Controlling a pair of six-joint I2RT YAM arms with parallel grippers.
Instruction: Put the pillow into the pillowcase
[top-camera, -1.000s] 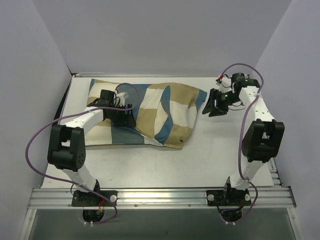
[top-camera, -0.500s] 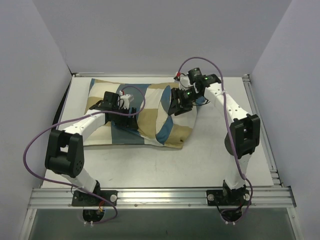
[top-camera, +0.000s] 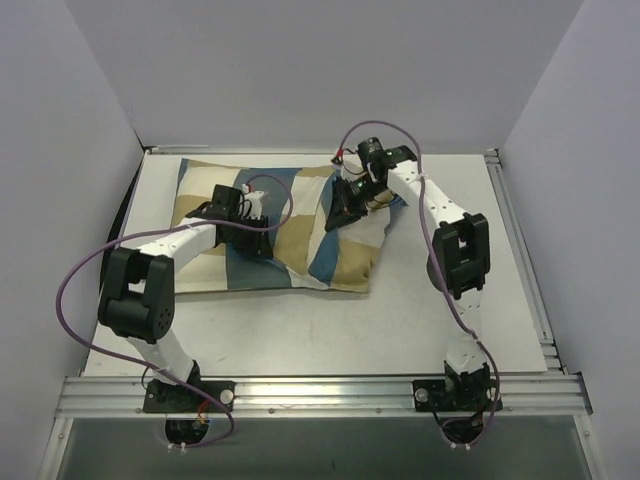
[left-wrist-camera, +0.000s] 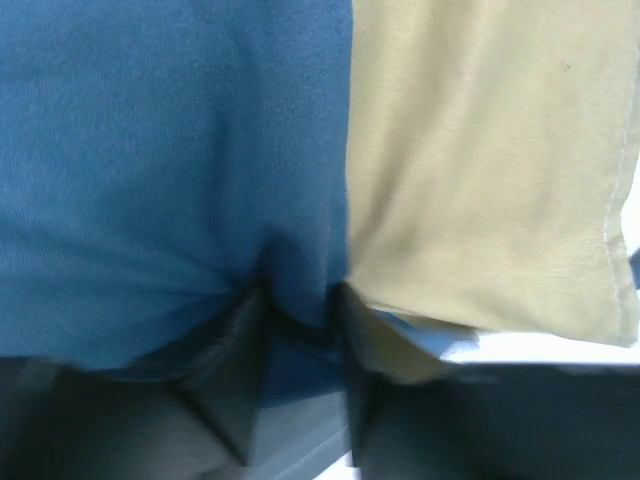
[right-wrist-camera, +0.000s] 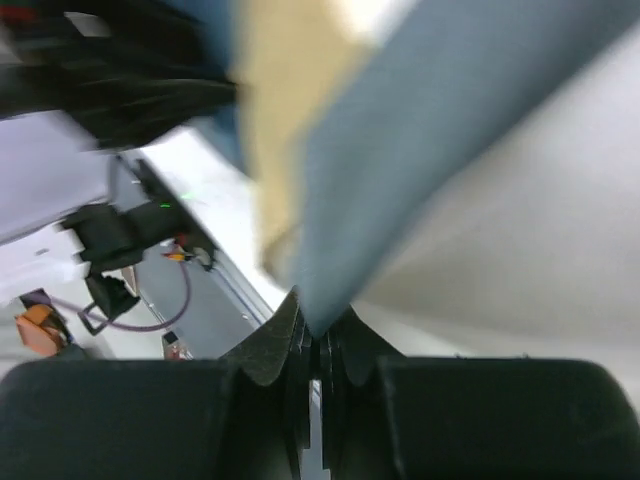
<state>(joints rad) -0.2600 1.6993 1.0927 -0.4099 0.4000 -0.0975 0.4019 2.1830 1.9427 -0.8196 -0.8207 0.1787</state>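
The pillowcase, in blue, tan and white check blocks, lies bulging across the back left of the table. The pillow is hidden. My left gripper presses down on the case's left-centre. In the left wrist view its fingers pinch a puckered fold of the blue cloth. My right gripper reaches over from the right onto the case's middle. In the right wrist view the right gripper is shut on a grey-blue edge of the pillowcase, which rises out of the jaws.
The white table ends at a metal rail at the near edge, where both arm bases stand. Grey walls close in on the left, back and right. Purple cables loop off both arms.
My right arm swung left from beyond the case's right corner onto its middle and shut on the cloth. The left gripper's jaws narrowed onto a fold. The case's right end drew inward.
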